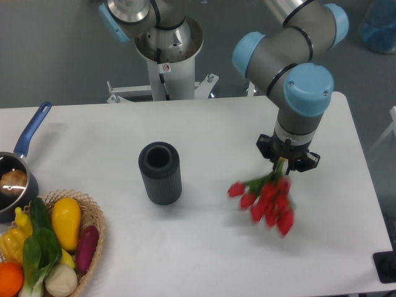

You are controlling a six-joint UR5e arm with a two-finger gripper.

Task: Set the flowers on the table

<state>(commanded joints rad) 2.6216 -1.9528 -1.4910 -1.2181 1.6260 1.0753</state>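
Observation:
The flowers (267,199), a bunch of red tulip buds on green stems, hang blurred below my gripper (286,163) at the right of the white table (204,124). The gripper points down and is shut on the stems, with the buds fanning down and to the left, at or just above the tabletop. I cannot tell whether the buds touch the table. The fingers are mostly hidden under the wrist.
A dark grey ribbed vase (160,172) stands upright left of the flowers. A wicker basket (93,238) of vegetables sits at the front left corner. A blue-handled pot (15,173) is at the left edge. The robot base (167,55) stands behind the table.

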